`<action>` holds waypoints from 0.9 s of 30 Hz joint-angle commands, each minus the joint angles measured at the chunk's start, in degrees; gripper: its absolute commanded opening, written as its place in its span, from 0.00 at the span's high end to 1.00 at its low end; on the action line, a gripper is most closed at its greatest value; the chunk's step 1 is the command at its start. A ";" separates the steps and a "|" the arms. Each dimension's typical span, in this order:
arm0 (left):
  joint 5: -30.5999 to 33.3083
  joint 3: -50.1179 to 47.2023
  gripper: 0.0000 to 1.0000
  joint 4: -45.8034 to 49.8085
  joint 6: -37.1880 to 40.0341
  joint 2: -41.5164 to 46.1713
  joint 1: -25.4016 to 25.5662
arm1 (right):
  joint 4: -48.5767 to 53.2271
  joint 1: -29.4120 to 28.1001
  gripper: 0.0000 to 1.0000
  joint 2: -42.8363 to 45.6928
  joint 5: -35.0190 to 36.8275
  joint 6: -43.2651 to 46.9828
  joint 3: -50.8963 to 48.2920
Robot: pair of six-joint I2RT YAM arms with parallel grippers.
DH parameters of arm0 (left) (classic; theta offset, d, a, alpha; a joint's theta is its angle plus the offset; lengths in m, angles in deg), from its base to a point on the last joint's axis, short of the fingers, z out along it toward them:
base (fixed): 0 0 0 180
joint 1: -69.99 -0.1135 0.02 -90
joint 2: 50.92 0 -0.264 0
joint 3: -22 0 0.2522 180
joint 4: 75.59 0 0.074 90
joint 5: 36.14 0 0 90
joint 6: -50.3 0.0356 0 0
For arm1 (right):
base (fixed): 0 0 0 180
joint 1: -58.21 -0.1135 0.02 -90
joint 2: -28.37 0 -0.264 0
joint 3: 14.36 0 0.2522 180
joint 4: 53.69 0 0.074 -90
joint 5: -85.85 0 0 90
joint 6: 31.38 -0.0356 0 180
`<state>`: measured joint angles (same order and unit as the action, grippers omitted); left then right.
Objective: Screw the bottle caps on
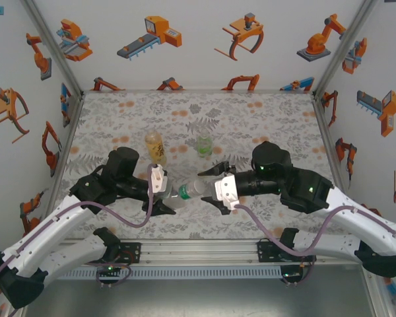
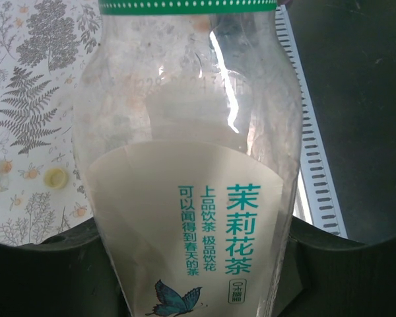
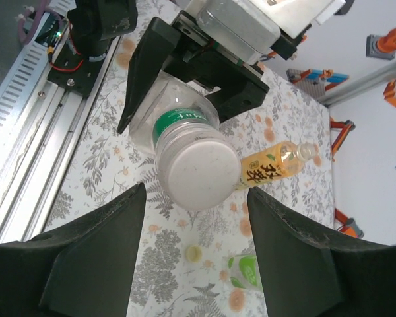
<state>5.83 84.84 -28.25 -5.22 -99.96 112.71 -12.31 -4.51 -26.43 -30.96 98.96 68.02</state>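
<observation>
The left fingers (image 1: 161, 207) were pinching the base end of the clear bottle (image 1: 185, 192). They held it lying sideways over the near part of the worktop (image 1: 264, 119), with its neck pointing right. In the left wrist view a dark finger pressed each side of the bottle's white label with green print.

The amber bottle (image 1: 155, 146) stood upright beyond the clear bottle's base end, well apart from it. A small pale yellow cap (image 2: 55, 177) lay flat on the worktop on the far side of the clear bottle. It was nearer to that bottle than either standing bottle was.

The white cap (image 3: 198, 175) sat on the clear bottle's neck, just past a green band, and faced the right wrist camera. How far it was screwed down could not be told.

The green bottle (image 1: 204, 144) stood upright beyond the clear bottle's neck end, apart from it and to the right of the amber bottle.

The right fingers (image 3: 99, 251) were spread wide, one on each side of the white cap. In the right wrist view a gap showed between the cap and each finger. The metal rail (image 3: 33, 132) ran along the worktop's near edge, on the near side of the clear bottle.
</observation>
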 commanded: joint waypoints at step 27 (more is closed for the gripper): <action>14.81 -1.18 1.00 -3.35 -1.92 1.67 0.28 | 0.40 2.18 0.34 -2.78 23.55 -85.78 4.29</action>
<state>20.52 83.97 -30.61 -6.29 -98.19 112.71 -14.15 -3.41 -28.62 -6.04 21.96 70.79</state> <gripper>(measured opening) 0.538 0.662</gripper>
